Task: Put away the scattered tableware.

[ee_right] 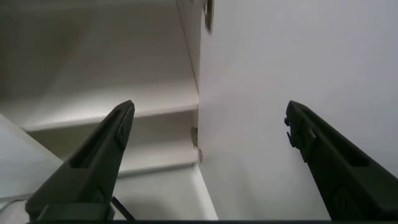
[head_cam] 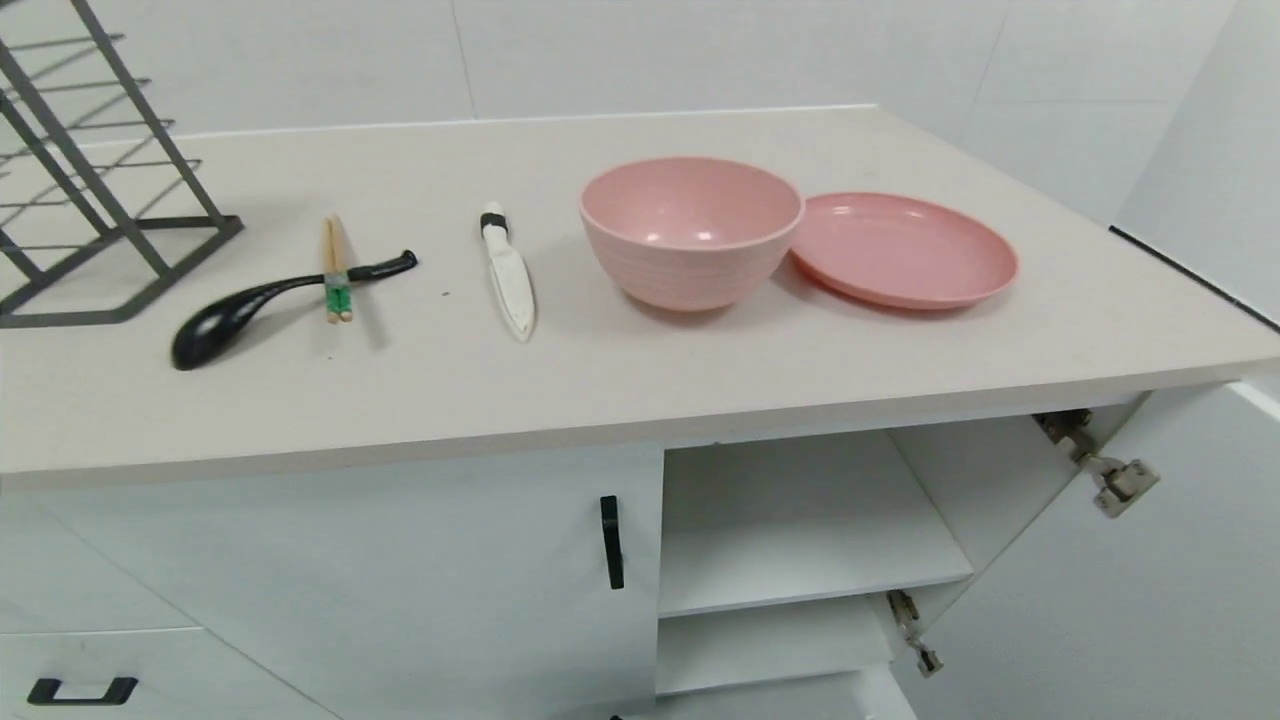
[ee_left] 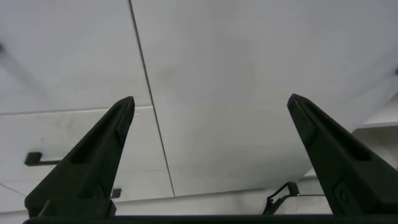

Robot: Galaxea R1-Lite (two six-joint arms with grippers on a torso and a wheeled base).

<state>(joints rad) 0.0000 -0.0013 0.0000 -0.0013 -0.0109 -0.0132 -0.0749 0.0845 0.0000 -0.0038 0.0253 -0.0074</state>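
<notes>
You get the dark wire dish rack (head_cam: 95,170) cut off by the head view's left and top edges. The deep pink plastic bowl (head_cam: 690,230) hides part of the rim of the flat pink plate (head_cam: 905,248). The wooden chopsticks (head_cam: 336,270) cover a stretch of the handle of the black spoon (head_cam: 215,335). A dark speck (head_cam: 445,293) beside them is too small to tell, perhaps a crumb.

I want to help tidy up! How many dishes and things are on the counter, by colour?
Pink: 2, round pink bowl and flat pink plate
Black: 1, glossy black spoon
White: 1, white knife
Wooden: 1, pair of wooden chopsticks
Total: 5
</notes>
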